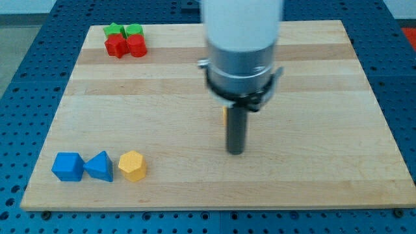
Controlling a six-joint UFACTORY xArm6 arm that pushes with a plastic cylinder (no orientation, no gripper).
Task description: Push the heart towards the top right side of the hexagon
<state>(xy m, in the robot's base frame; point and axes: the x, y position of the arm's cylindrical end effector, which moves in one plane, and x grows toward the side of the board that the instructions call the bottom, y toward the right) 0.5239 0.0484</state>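
Nearest, along the view's bottom and well to the left of my tip [236,153], three items were logged: a yellow hexagon [132,165], a blue wedge-like block [99,166] beyond it, and a blue cube [68,166] furthest left.

Mid-board: my tip, a bare rod without jaws; nothing was held and no block was seen to be touched.

Just behind the rod, at its left edge: an orange-yellow sliver [225,116], mostly hidden, its shape not made out; it was judged the likely heart.

Farthest, up-left: green blocks [123,30] and red blocks [127,46], clustered.

Handling note: the tip was judged best carried round to the sliver's upper-right side, and the push sent through its middle, down-left, stopping short of the hexagon.
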